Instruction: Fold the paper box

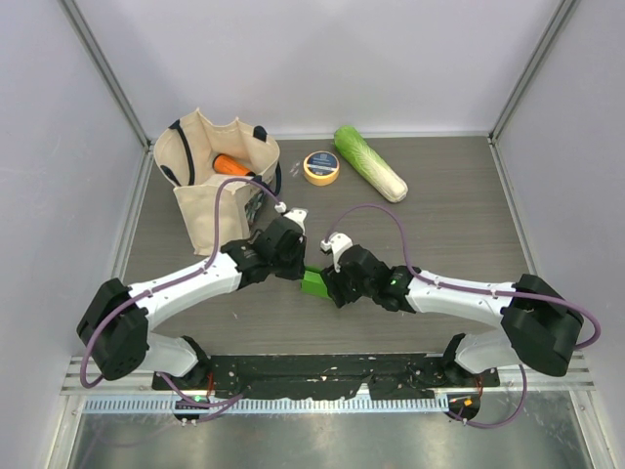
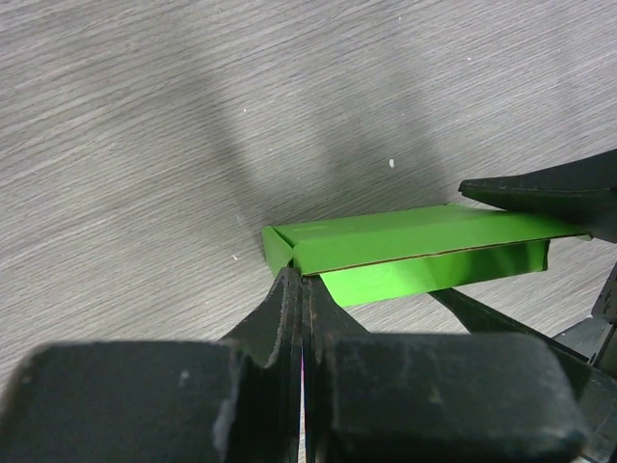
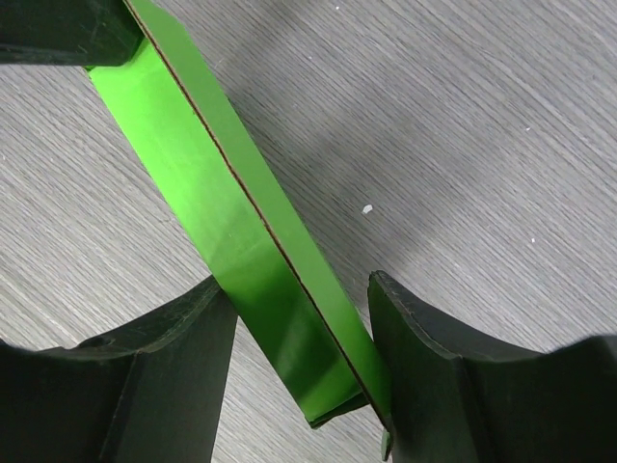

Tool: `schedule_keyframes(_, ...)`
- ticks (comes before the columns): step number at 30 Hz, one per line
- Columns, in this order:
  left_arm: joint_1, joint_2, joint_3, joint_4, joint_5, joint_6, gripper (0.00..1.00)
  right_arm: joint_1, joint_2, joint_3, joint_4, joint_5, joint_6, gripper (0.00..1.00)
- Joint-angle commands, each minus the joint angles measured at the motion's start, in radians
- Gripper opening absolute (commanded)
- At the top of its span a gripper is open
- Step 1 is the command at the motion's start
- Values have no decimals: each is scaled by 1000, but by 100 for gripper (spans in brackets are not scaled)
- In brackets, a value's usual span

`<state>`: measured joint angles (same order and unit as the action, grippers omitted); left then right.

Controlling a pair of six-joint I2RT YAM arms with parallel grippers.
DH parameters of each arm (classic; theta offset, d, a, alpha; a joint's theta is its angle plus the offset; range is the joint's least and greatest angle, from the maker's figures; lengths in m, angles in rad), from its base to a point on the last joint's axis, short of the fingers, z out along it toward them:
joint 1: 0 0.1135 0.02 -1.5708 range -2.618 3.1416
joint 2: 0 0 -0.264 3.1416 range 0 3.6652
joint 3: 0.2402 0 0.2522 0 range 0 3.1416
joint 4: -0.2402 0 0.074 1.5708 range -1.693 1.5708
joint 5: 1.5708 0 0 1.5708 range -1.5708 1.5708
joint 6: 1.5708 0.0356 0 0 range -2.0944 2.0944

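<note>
The paper box (image 1: 314,283) is bright green card, part-folded into a flat sleeve, and hangs just above the table between my two grippers. My left gripper (image 1: 296,266) is shut, its jaws pinching the box's near left corner (image 2: 289,253); the box's long side (image 2: 415,253) runs off to the right. My right gripper (image 1: 332,285) holds the other end. In the right wrist view the box (image 3: 241,241) crosses slantwise between the fingers (image 3: 174,367), touching both. The right gripper's dark fingers (image 2: 549,193) show above and below the box in the left wrist view.
A cream tote bag (image 1: 210,181) with an orange item inside stands at the back left. A yellow tape roll (image 1: 321,167) and a long pale-green cabbage (image 1: 369,163) lie at the back centre. White walls surround the grey wood table (image 1: 459,234).
</note>
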<state>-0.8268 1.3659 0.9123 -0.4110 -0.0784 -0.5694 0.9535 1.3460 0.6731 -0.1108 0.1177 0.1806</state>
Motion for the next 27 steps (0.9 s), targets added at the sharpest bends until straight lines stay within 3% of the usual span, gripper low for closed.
schedule_keyframes(1, -31, -10, -39, 32, -37, -33, 0, 1, -36, 13, 62, 30, 65, 61)
schedule_keyframes(10, -46, -7, -81, 46, -87, -53, 0, -1, -131, -14, 45, 77, 178, 69)
schedule_keyframes(18, -57, -16, -85, 46, -93, -63, 0, -1, -225, 115, -269, 143, 273, 70)
schedule_keyframes(22, -66, -18, -81, 44, -96, -64, 0, -1, -228, 189, -479, 183, 333, 64)
schedule_keyframes(27, -78, -16, -82, 43, -101, -69, 0, -1, -248, 181, -497, 171, 329, 56)
